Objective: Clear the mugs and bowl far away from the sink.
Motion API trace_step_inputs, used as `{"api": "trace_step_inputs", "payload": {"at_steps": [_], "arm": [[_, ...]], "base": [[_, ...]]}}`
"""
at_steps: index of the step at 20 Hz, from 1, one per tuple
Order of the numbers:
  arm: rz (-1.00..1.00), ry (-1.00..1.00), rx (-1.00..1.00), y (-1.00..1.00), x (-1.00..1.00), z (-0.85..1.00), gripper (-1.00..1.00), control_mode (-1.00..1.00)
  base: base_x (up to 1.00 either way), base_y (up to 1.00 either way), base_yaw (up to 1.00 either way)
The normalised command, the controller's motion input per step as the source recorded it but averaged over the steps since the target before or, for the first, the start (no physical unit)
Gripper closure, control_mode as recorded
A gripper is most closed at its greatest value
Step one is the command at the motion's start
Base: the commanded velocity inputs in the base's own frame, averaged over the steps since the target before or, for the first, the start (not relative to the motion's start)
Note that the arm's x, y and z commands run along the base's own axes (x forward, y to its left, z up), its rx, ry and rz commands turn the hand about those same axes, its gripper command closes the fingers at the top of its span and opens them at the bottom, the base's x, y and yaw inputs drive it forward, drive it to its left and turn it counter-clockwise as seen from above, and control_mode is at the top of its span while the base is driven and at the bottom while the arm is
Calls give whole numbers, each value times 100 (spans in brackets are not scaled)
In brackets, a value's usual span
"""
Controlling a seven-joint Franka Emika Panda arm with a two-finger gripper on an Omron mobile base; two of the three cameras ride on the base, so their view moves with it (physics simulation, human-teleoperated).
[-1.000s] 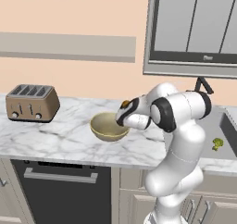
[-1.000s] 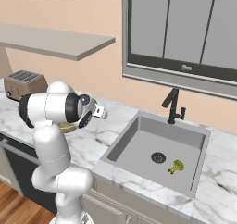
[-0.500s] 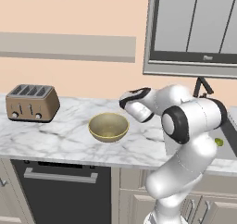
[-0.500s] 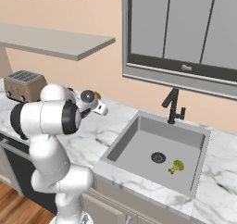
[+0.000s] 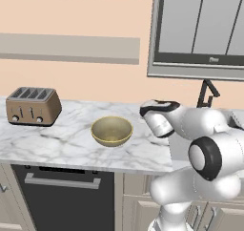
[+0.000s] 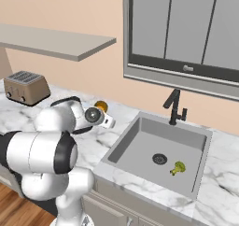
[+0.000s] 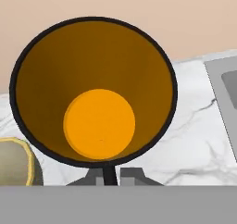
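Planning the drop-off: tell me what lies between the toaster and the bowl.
Bare marble counter between toaster and bowl, in the left base view.

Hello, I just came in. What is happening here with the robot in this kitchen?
The white arm's pincer is shut on the handle of the black mug with the orange inside, above the marble counter beside the sink. The bowl sits on the counter between the arm and the toaster.

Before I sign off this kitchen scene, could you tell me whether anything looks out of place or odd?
One thing: a small green, broccoli-like item lies in the grey recessed sink, beside the round drain. The claw is shut on the handle of the black mug with the orange inside. The tan bowl sits upright.
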Motion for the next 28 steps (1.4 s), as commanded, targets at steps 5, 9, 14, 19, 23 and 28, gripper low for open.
{"api": "trace_step_inputs", "payload": {"at_steps": [5, 9, 14, 19, 23, 28], "arm": [[0, 14, -17, -53, -23, 100, 100, -100], [0, 16, -8, -60, -3, 100, 100, -100], [0, 15, 0, -47, 0, 100, 100, -100], [0, 18, 10, -30, -6, 100, 100, -100], [1, 18, 12, -3, -13, 98, 100, -100], [6, -1, 1, 6, -72, 26, 100, -100]], "base": [[0, 0, 0], [0, 0, 0], [0, 0, 0], [0, 0, 0], [0, 0, 0], [0, 0, 0]]}}
